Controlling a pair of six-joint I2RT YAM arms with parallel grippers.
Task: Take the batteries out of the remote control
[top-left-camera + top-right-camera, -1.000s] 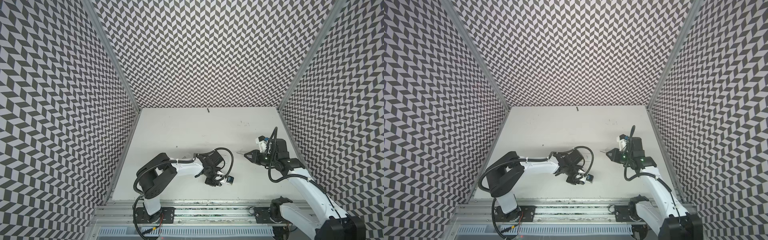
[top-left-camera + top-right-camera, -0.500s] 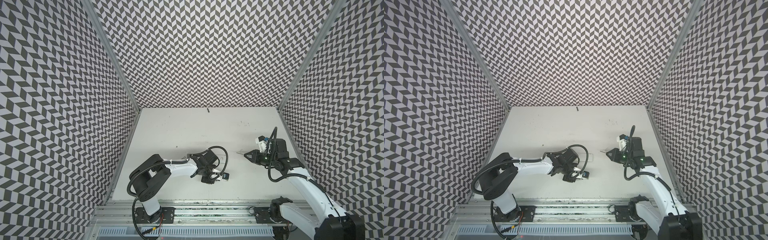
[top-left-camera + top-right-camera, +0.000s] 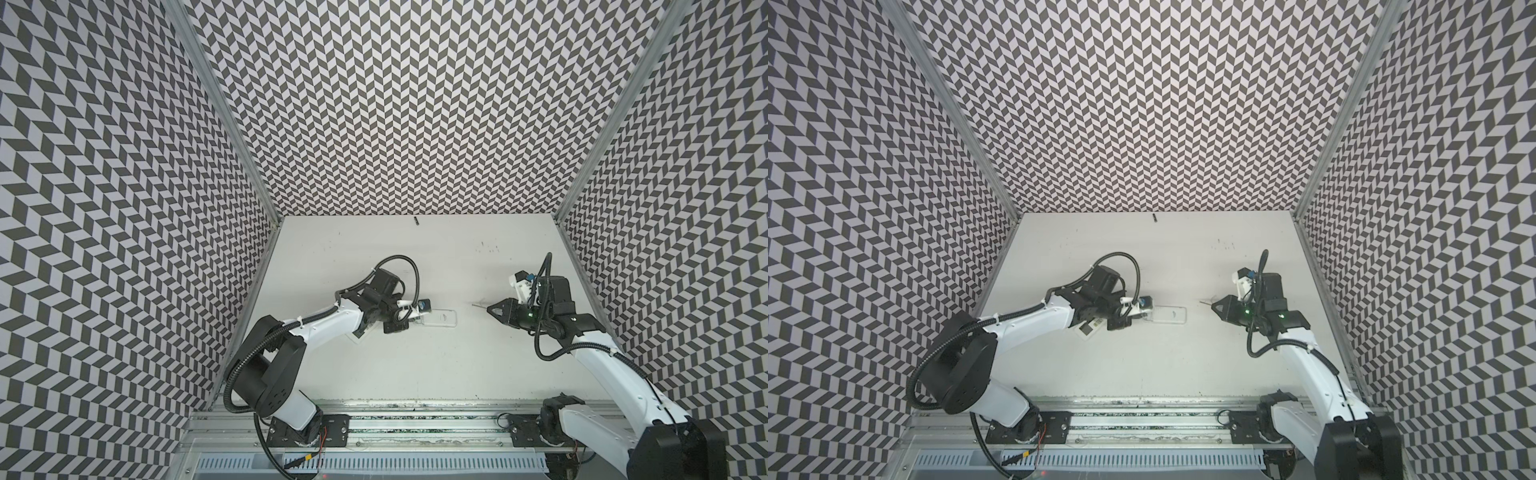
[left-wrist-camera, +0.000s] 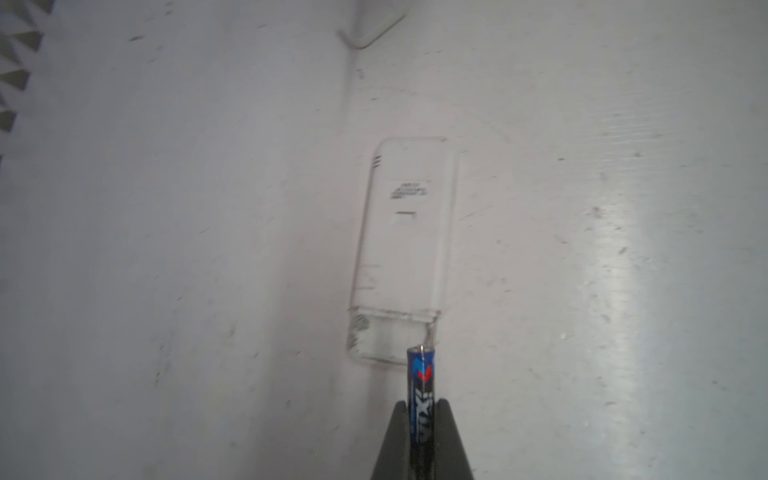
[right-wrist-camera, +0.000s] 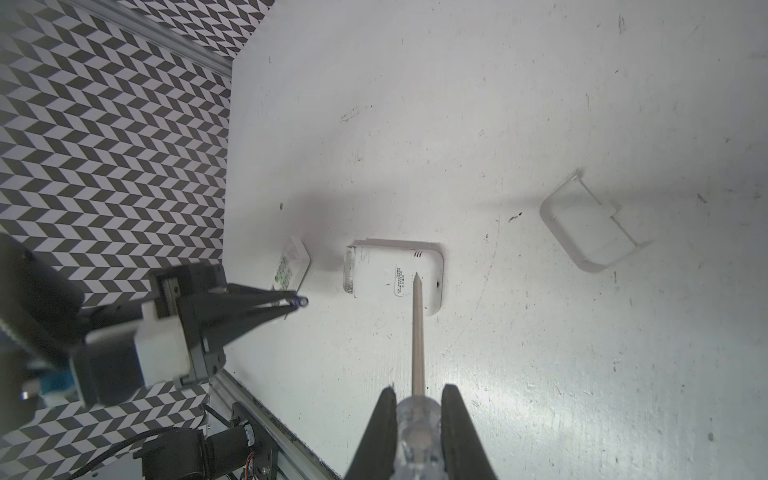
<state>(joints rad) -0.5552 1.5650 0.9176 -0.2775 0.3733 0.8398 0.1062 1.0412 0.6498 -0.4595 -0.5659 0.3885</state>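
The white remote control [image 3: 441,319] [image 3: 1170,314] [image 4: 405,232] lies back-up mid-table, its battery bay [image 4: 386,340] uncovered at the end nearest my left gripper. My left gripper [image 3: 415,318] [image 3: 1142,318] [image 4: 420,405] [image 5: 299,302] is shut on a blue-and-black battery [image 4: 420,386], held just off that open end. The bay shows springs and no battery inside. To the right, my right gripper [image 3: 492,309] [image 3: 1217,307] [image 5: 417,392] is shut on a clear-handled screwdriver [image 5: 417,332], its tip pointing at the remote from a short distance.
The loose white battery cover [image 5: 590,226] lies on the table beyond the remote. A second white device [image 3: 1090,330] [image 5: 291,268] sits partly under my left arm. A small dark stick [image 3: 415,221] rests at the table's back edge. Patterned walls enclose three sides.
My left gripper closed on the battery and drew back left and toward the rear, uncovering the remote. The right arm stayed still.
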